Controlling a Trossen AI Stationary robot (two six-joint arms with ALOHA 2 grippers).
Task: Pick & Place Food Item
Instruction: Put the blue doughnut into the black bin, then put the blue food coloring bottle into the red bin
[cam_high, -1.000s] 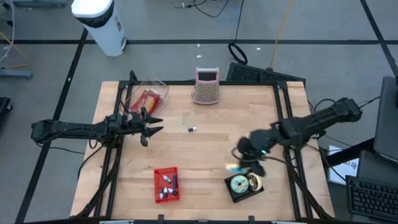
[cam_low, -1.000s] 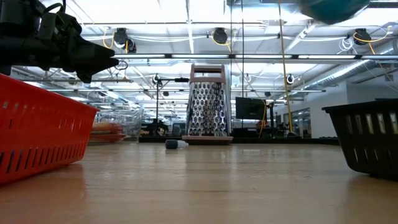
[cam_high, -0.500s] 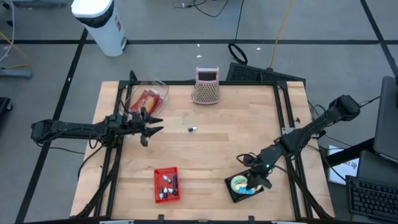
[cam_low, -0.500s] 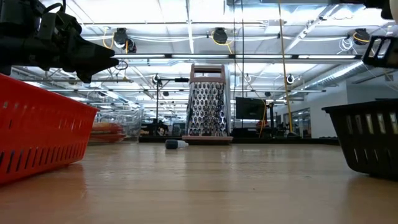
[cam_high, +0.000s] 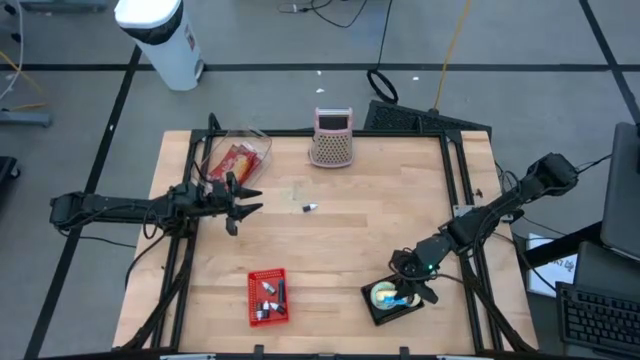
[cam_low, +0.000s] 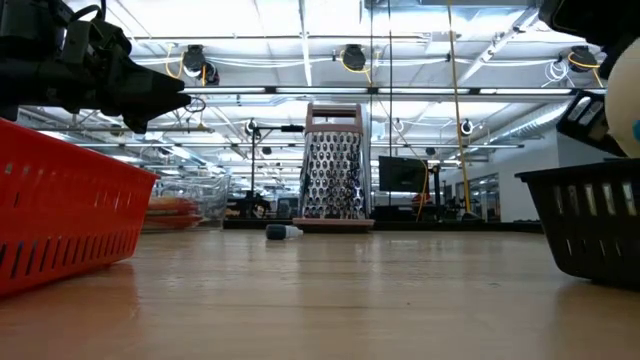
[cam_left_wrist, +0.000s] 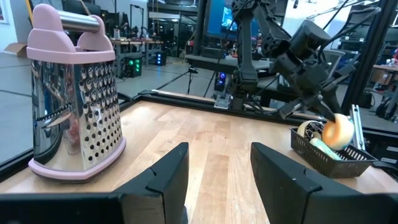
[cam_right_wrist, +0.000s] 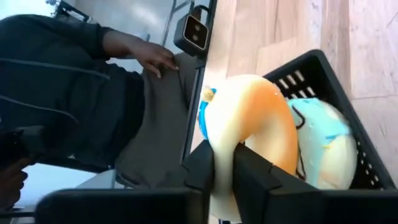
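While the left gripper (cam_high: 243, 199) hangs level above the counter (cam_high: 340, 230) near its left edge, its fingers (cam_left_wrist: 163, 180) apart and holding nothing, the right gripper (cam_high: 407, 290) is down over the black basket (cam_high: 376, 310) at the counter's front right. Its fingers (cam_right_wrist: 255, 174) are clamped on the rim of a bagel-like ring of food (cam_right_wrist: 249, 124) (pale with an orange-brown crust), which sits just above the basket's rim. In the basket under it lie a pale round item with light blue on it (cam_right_wrist: 323, 149) and another pale item, seen from the left wrist as two light lumps beside the ring (cam_left_wrist: 339, 129).

A pink-handled box grater (cam_high: 332, 137) stands upright at the far edge of the counter. A clear container holding something red (cam_high: 238, 157) lies at the far left corner, just behind the left gripper. A small dark-and-white object (cam_high: 309, 207) lies near the middle of the counter, and a red basket with small items in it (cam_high: 267, 297) sits at the front, left of the black one. Beyond the counter's edge, in the right wrist view, a person in dark clothing (cam_right_wrist: 74, 93) sits with a hand (cam_right_wrist: 152, 59) resting on the leg.
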